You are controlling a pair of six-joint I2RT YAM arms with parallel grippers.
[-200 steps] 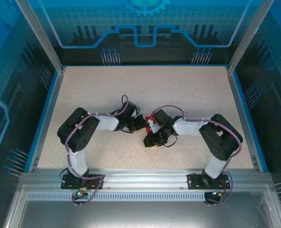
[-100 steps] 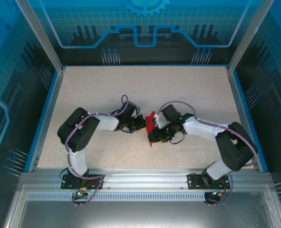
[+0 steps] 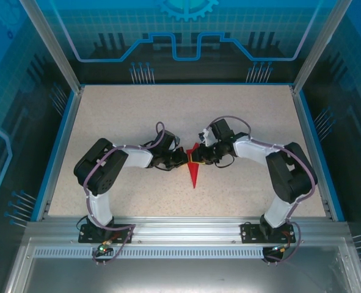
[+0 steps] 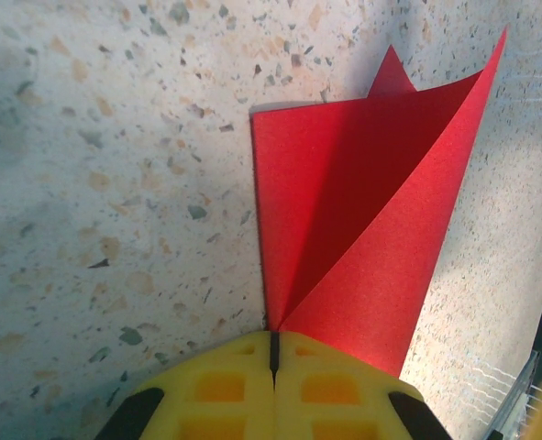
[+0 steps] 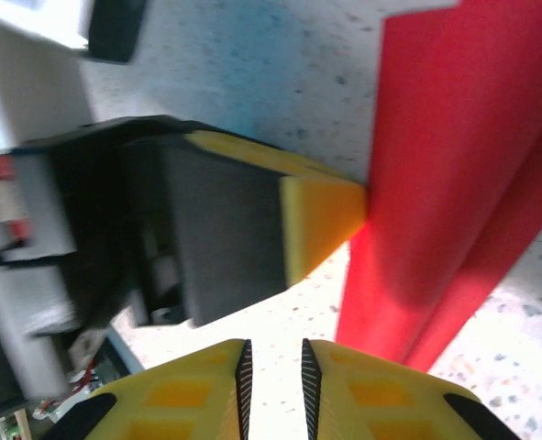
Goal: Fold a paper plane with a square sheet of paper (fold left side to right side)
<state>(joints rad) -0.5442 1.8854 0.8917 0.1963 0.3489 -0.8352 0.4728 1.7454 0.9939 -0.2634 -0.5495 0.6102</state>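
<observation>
Our left gripper (image 4: 272, 344) has its yellow fingers (image 4: 220, 390) pressed flat together, and the paper plane (image 4: 344, 220) comes straight out of the seam between their tips, so we hold it pinched by one end. Ahead of those fingertips the red paper runs away over the speckled table (image 4: 96, 183). One layer lies low with a straight edge on the left, and a second layer lifts off it to the right and rises to a sharp corner at the far end. A smaller red point peeks up behind that. Our right gripper (image 5: 272, 353) stands only a narrow slit apart, with bare table showing through the gap between its fingers (image 5: 381, 394). The plane stands just to the right of them. Its lower edge dips behind the right fingertip, and we cannot tell whether the two touch. Ahead and a little to the right of that slit, the left gripper's yellow tip meets the left edge of the red paper. From the top camera the two grippers face each other tip to tip, and the plane sits between them as a slim dart, its point reaching back toward our bases.
</observation>
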